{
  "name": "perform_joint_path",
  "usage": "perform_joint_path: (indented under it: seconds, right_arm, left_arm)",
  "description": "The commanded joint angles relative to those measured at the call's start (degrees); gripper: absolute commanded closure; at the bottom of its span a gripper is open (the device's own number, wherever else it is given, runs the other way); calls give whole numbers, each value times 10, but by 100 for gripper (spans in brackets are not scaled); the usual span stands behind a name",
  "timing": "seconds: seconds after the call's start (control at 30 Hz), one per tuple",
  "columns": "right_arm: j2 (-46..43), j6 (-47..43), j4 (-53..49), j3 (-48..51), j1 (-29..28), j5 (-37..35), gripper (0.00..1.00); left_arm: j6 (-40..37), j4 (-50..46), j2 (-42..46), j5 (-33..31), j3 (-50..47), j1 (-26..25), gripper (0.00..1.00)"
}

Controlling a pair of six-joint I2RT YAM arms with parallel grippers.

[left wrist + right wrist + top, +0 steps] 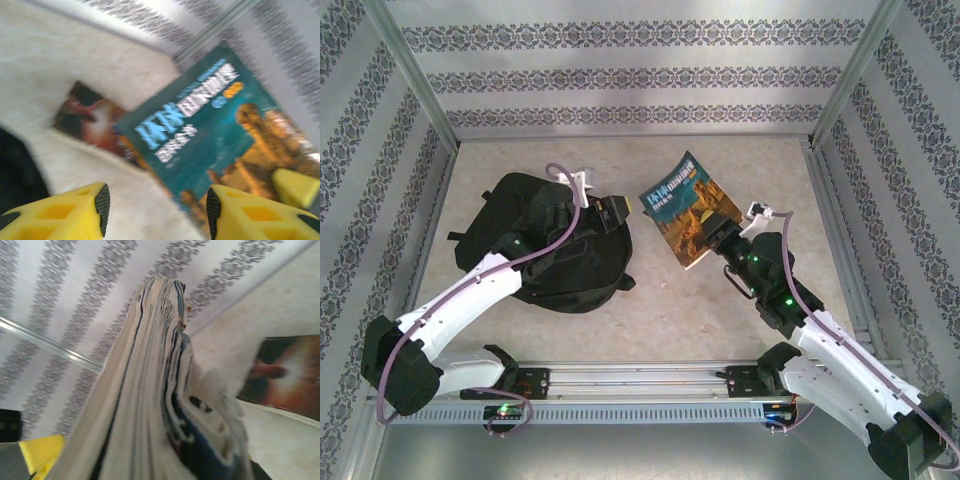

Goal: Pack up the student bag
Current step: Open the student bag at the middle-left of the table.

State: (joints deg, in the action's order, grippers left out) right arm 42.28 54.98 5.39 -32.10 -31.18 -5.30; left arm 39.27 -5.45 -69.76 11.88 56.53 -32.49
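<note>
Right tool [723,240] pinches teal book [685,205], left tool [157,205] spread; we'd hold the student bag [590,270] beside left tool open first.

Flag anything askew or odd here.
The book, clamped at its near edge by the right gripper, stands tilted up, its pages splaying and curling. Nothing else stands out.
</note>
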Motion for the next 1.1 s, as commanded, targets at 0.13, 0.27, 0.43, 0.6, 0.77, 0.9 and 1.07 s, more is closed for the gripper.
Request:
perform_joint_path:
  seconds: [0.13, 0.27, 0.43, 0.6, 0.77, 0.9, 1.07]
  right_arm:
    - [-21, -53, -107, 3, 11, -8, 100]
    - [-19, -55, -108, 10, 11, -3, 100]
    - [-10, -54, -101, 16, 11, 12, 100]
    - [0, -53, -102, 12, 12, 27, 100]
    - [-5, -60, -109, 11, 13, 33, 100]
    - [-5, -61, -110, 10, 14, 34, 100]
    - [-1, -61, -103, 7, 15, 49, 100]
  left_arm:
    - [-61, -336, -82, -225, 59, 6, 41]
    - [-72, -374, -102, -287, 83, 6, 38]
    - [-138, -340, -100, -352, 82, 33, 38]
    - [-161, -332, -138, -374, 104, 51, 41]
    - [-199, -339, -194, -445, 106, 53, 39]
    - [-206, -331, -232, -459, 94, 56, 38]
    - [-207, -334, -268, -450, 103, 71, 49]
